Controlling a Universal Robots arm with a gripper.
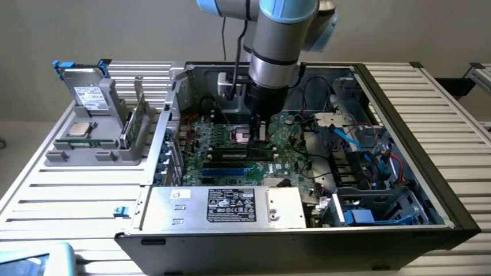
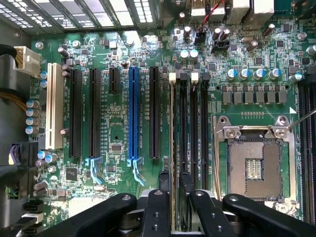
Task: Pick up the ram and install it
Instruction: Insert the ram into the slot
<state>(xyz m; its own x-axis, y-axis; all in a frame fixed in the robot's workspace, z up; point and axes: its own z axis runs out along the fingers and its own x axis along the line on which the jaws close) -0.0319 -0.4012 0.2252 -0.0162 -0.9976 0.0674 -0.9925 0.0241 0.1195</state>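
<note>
Green motherboard (image 1: 265,169) lies in the open computer case (image 1: 307,247); in the exterior view the gripper (image 1: 252,135) hangs low over the board's middle. In the wrist view the ram (image 2: 172,138) stands edge-on in the memory slot nearest the expansion slots (image 2: 94,113), between narrowly parted fingers (image 2: 157,212).

Case (image 1: 307,247) on slatted table (image 1: 69,195); parts holder (image 1: 92,155) beside it, on exterior view's left. Inside: ram (image 2: 172,148) on edge in motherboard slot (image 2: 172,76), processor socket (image 2: 256,173) alongside, gripper (image 2: 175,186) over the ram's middle.
</note>
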